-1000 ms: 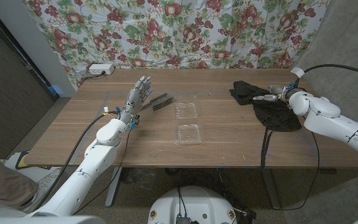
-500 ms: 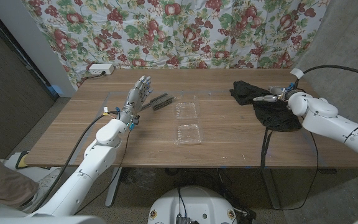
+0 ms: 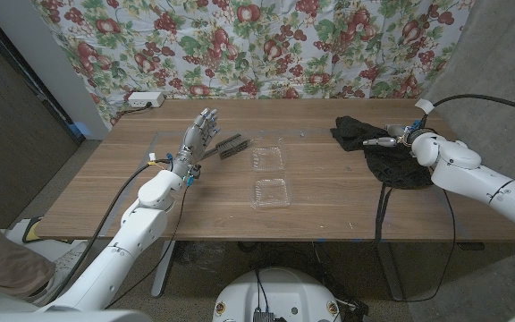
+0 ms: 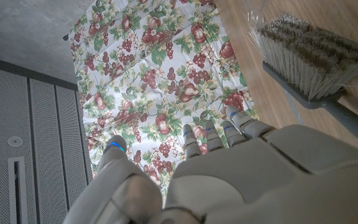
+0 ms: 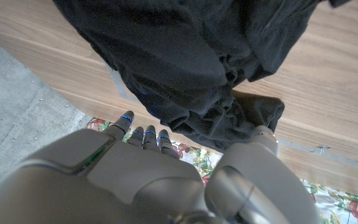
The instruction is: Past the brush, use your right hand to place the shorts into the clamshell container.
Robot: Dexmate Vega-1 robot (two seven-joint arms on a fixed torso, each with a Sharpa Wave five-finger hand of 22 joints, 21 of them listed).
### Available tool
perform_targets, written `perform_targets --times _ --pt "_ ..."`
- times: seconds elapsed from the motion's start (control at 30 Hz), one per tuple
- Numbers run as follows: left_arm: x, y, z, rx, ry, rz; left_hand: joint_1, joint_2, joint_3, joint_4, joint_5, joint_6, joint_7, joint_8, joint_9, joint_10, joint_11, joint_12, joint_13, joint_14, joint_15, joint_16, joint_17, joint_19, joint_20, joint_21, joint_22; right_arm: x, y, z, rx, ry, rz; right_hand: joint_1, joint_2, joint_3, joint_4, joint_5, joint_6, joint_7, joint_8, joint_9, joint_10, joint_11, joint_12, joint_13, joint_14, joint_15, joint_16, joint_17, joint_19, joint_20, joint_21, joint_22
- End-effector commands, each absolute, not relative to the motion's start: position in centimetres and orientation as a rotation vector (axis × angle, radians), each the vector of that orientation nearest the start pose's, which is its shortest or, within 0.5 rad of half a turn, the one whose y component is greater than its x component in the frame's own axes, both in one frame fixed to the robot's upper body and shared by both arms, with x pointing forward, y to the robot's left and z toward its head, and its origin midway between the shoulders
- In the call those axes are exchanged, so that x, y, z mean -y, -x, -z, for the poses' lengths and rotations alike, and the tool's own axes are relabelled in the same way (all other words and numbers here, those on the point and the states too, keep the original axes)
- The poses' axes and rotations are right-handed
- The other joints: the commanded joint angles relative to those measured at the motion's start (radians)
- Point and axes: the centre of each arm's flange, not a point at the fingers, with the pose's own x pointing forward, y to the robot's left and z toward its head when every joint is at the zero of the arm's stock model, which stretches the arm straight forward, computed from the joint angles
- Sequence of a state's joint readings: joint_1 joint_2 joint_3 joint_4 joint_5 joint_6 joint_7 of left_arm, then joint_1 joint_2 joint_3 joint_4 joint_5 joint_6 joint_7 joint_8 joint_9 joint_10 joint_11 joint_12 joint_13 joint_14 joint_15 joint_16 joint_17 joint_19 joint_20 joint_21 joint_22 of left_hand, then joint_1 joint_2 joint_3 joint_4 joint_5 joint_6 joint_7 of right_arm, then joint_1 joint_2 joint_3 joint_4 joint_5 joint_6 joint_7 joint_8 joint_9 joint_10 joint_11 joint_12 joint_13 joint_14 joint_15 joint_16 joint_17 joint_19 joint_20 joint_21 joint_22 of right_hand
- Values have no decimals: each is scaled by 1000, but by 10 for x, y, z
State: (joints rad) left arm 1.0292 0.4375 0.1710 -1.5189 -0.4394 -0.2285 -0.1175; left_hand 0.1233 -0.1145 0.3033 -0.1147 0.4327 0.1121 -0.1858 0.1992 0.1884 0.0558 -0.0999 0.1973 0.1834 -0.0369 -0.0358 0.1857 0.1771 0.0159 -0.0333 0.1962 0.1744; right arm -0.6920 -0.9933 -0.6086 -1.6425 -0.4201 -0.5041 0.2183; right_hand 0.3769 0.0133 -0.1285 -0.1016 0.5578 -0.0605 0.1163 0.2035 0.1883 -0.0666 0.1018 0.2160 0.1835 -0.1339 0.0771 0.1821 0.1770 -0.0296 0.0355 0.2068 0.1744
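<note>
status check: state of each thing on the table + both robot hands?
shorts: crumpled heap on the table, not lifted
clamshell container: open, nothing inside
brush: lying on the table beside the left robot hand
left robot hand: fingers apart, holds nothing
right robot hand: over the shorts, fingers extended, no grip visible

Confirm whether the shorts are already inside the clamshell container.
No: in the head view the shorts lie on the table by the right hand, well apart from the clamshell container, which holds nothing.
</note>
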Motion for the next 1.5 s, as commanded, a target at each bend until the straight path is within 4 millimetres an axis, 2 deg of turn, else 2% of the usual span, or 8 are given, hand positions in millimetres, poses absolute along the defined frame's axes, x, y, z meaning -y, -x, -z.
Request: perform_targets --times 0.03,0.9,1.1,1.5 --pt "-280 -609 40 638 -60 256 10 7 2 -5 3 6 -2 2 2 -2 -2 5 5 -8 -69 2 3 7 -30 -1 2 394 -636 -13 16 1452 167 0 -6 -9 -2 6 5 22 2 4 6 3 7 4 -1 0 1 2 3 8 -2 4" --pt "-281 -612 44 629 -51 256 11 8 0 -6 3 7 -1 1 2 -1 -4 6 5 -9 -67 2 3 8 -33 -1 2 389 -640 -6 -5 1442 160 10 -2 -11 -5 17 -5 31 -2 4 0 10 3 4 10 16 4 2 16 19 -1 4" --pt "-281 -611 44 630 -52 256 11 9 0 -6 3 6 -1 1 2 -2 -2 5 5 -9 -67 2 3 7 -32 -1 2 390 -640 -6 -5 1433 166 20 3 -15 -6 29 -5 31 -2 4 -1 8 2 5 29 36 7 1 56 96 7 3" --pt "-281 -611 45 630 -53 256 11 9 -1 -7 3 6 0 1 2 -2 -3 5 5 -9 -65 2 3 7 -32 -1 2 391 -640 -2 -9 1424 168 24 4 -16 -7 33 -9 30 -4 4 -5 5 -1 5 32 40 6 1 68 109 8 3"
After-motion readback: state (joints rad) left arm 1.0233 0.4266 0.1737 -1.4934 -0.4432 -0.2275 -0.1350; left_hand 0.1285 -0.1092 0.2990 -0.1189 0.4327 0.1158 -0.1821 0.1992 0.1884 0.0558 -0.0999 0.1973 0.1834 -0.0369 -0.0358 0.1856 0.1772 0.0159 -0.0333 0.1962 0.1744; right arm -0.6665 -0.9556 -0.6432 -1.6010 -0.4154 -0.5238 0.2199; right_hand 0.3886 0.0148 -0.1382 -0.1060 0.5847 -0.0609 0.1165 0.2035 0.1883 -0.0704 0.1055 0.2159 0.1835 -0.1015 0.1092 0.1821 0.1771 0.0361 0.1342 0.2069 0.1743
